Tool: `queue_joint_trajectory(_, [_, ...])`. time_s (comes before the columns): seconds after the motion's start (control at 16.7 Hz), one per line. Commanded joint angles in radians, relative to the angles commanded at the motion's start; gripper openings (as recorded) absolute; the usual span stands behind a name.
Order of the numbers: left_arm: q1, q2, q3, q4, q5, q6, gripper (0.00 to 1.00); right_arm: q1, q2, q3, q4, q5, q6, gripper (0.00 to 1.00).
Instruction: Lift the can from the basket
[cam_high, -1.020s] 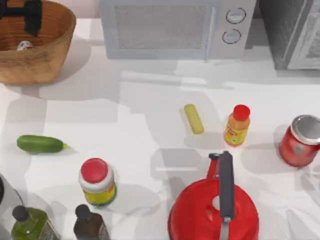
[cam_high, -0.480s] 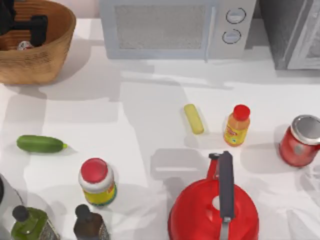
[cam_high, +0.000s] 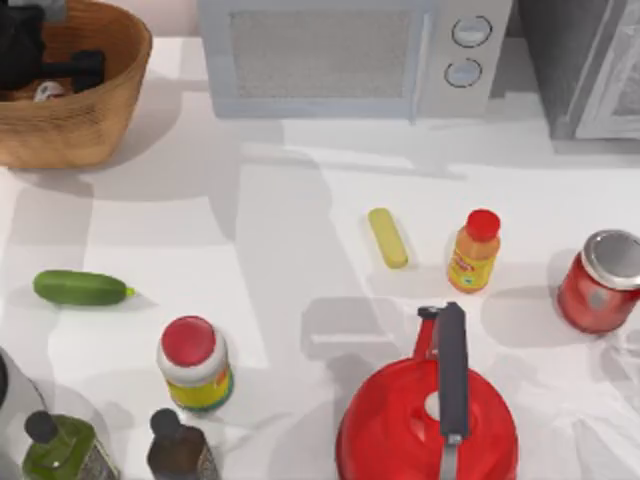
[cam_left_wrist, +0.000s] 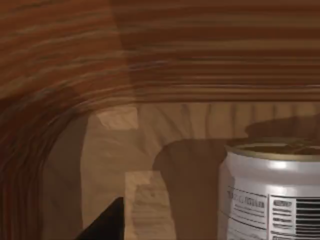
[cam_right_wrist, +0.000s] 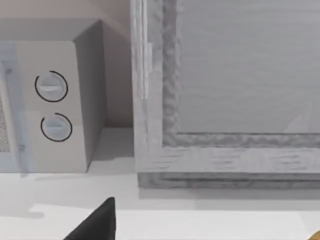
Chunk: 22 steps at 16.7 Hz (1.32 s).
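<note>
The basket (cam_high: 95, 120), round tan wicker, stands at the table's far left corner. Inside it the can (cam_high: 45, 91) peeks out as a small pale patch, mostly covered by my left gripper (cam_high: 55, 68), which is low inside the basket and open. In the left wrist view the can (cam_left_wrist: 272, 192) stands upright on the basket's floor with a white barcoded side and a pale rim. It is beside one black fingertip (cam_left_wrist: 106, 225) and apart from it, with nothing held. The ribbed basket wall (cam_left_wrist: 210, 55) rises behind. A black piece of my parked right gripper (cam_right_wrist: 97, 222) shows near the microwave.
A microwave (cam_high: 340, 55) stands at the back. On the table are a cucumber (cam_high: 80, 288), a yellow stick (cam_high: 387, 237), an orange bottle (cam_high: 474, 250), a larger red can (cam_high: 600, 280), a red kettle (cam_high: 428, 420), a red-capped jar (cam_high: 194, 364) and two dark bottles (cam_high: 60, 450).
My left gripper has sunk deeper into the basket and shifted toward the can, covering more of it. Nothing on the table has moved.
</note>
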Motion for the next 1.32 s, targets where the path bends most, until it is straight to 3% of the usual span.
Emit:
queue_joint_trajectory(0.36, [-0.001, 0.02, 0.011, 0.009, 0.0, -0.002, 1.0, 0.0, 0.0, 0.0, 0.0, 0.0, 0.0, 1.0])
queue_joint_trajectory(1.14, [-0.001, 0.02, 0.011, 0.009, 0.0, -0.002, 0.02, 0.0, 0.0, 0.0, 0.0, 0.0, 0.0, 1.0])
queue_joint_trajectory(1.32, [-0.001, 0.02, 0.011, 0.009, 0.0, -0.002, 0.0, 0.0, 0.0, 0.0, 0.0, 0.0, 0.0, 1.0])
